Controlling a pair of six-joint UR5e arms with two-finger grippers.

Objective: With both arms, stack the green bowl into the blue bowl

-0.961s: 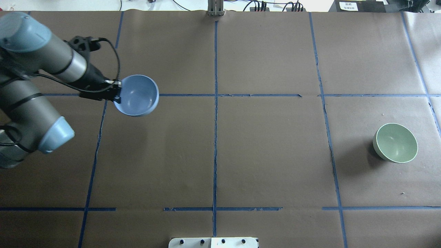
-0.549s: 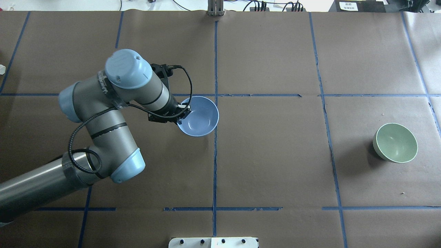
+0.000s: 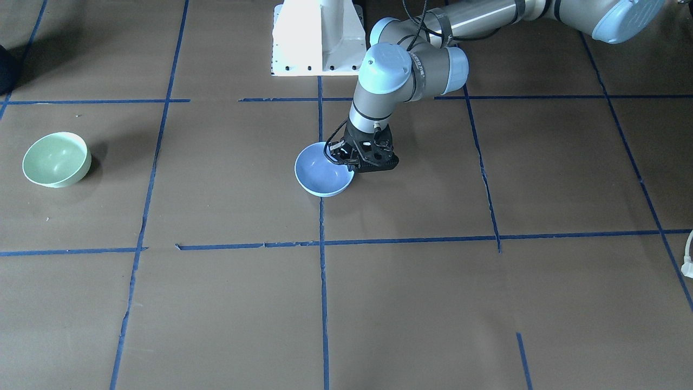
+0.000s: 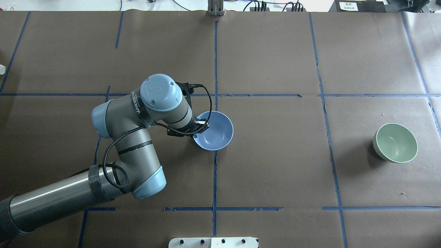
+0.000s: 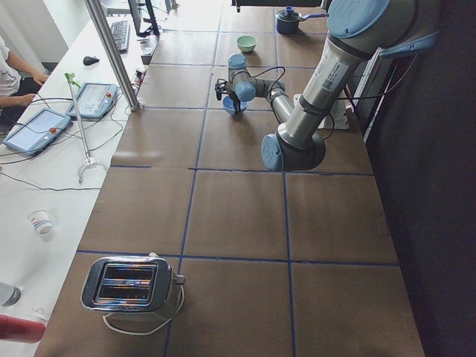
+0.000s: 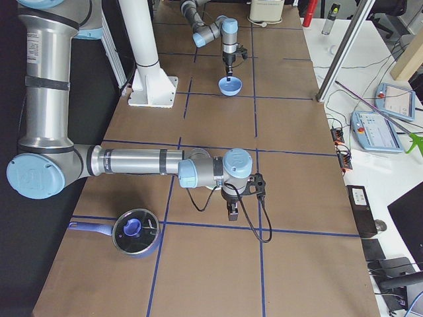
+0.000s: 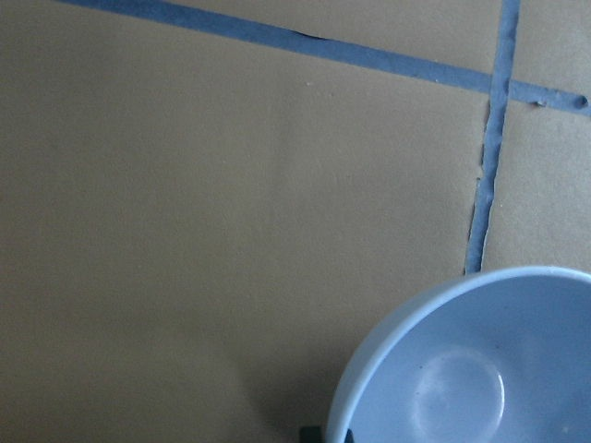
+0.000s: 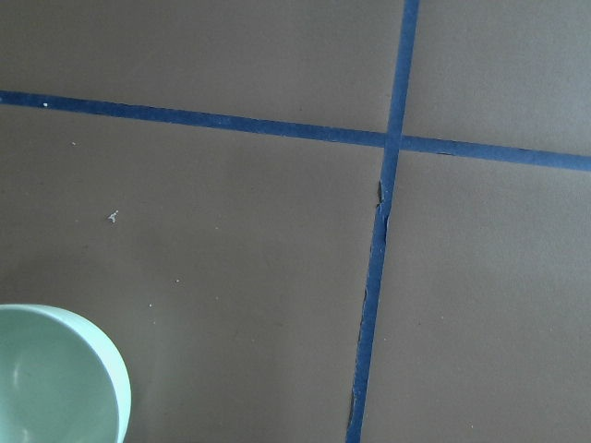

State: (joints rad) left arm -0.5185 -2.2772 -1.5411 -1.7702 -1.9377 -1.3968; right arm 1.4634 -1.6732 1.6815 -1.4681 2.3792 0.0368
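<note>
The blue bowl [image 4: 215, 132] is upright by the table's centre tape line, at or just above the paper. It also shows in the front view [image 3: 319, 177] and the left wrist view [image 7: 480, 369]. My left gripper [image 4: 200, 128] is shut on the blue bowl's left rim, pointing straight down [image 3: 346, 158]. The green bowl [image 4: 395, 142] stands alone at the far right [image 3: 54, 157], and part of it shows in the right wrist view [image 8: 51, 378]. My right gripper [image 6: 230, 212] shows only in the right side view, hanging over bare paper. I cannot tell whether it is open or shut.
The white pedestal base [image 3: 316, 38] stands at the robot's side of the table. A lidded blue pot [image 6: 135, 232] sits near the right arm. A toaster [image 5: 130, 286] stands at the left end. Blue tape lines grid the brown paper.
My left arm has carried the blue bowl from the far left to the right and towards the robot, up to the centre line. The green bowl has not moved.
</note>
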